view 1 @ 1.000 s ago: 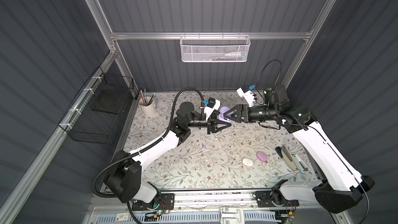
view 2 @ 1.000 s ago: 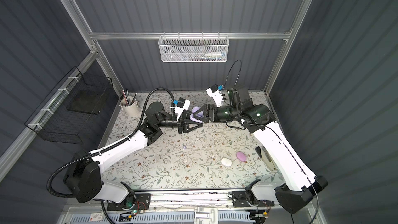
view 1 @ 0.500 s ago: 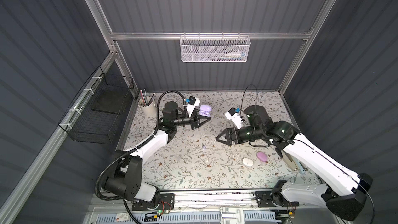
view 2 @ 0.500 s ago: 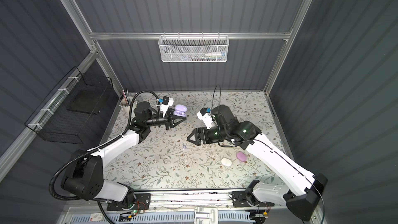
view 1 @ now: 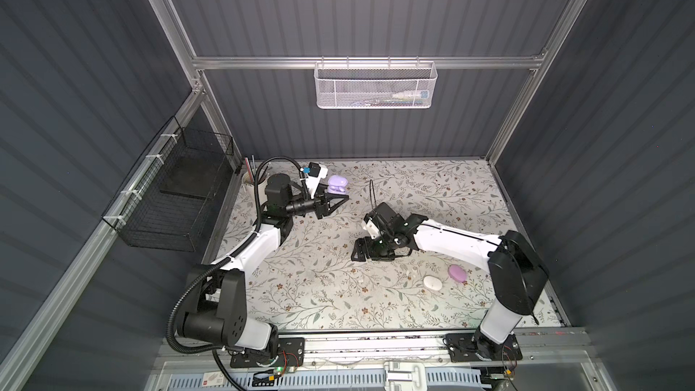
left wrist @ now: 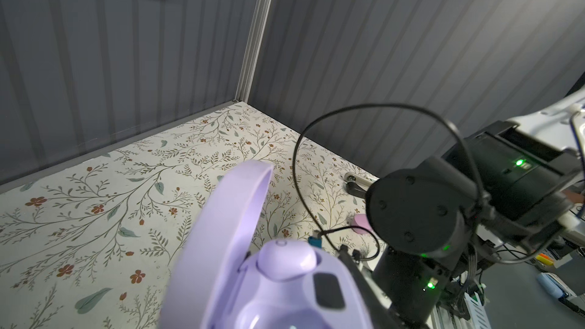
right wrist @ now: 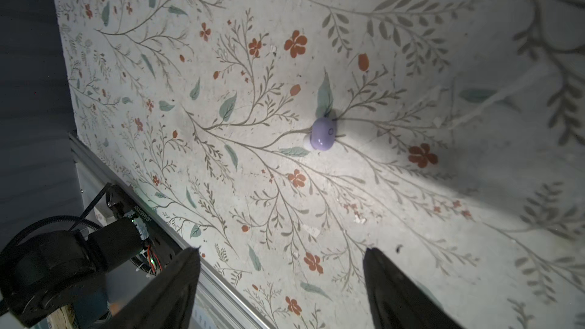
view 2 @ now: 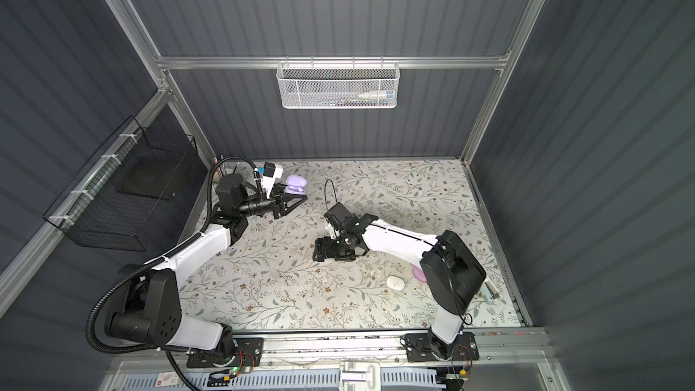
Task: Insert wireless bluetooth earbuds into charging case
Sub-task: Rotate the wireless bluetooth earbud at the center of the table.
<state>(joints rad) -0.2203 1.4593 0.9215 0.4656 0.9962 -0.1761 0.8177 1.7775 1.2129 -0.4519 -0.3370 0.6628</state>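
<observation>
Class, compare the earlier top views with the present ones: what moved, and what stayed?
The left hand, shut on the open lavender case, carried it back toward the rear left of the table. The right hand, open, drew away from the case and dropped to mid-table, over a loose lavender earbud. The white case and pink case stayed put.

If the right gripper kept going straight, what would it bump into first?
Probably the lavender earbud on the flowery table cover, or the cover right beside it. The open right gripper points toward it, nothing between, though depth is hard to judge.
</observation>
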